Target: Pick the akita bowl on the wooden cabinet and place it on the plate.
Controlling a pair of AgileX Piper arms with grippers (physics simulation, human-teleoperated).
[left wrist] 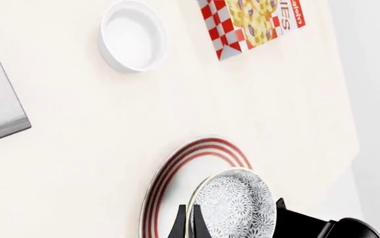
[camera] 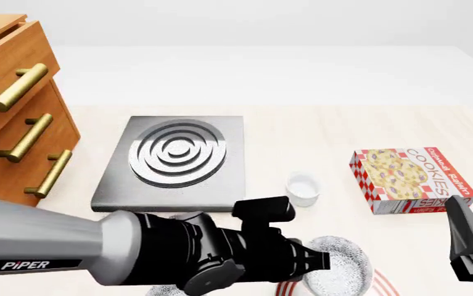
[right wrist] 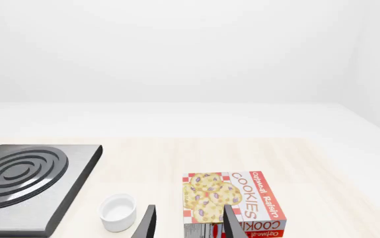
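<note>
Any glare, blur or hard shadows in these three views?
Front view: even light, sharp, soft sheen on the stove burner. Left wrist view: the white cup nearly washes out against the pale table. Right wrist view: bright, flat, no hard shadows.

Left arm [camera: 96,250] — grey tube lettered PIPER, glossy black wrist.

My left arm [camera: 137,250] is stretching over the plate [camera: 380,285], its front end hiding part of the bowl [camera: 339,268] it holds above that plate.
</note>
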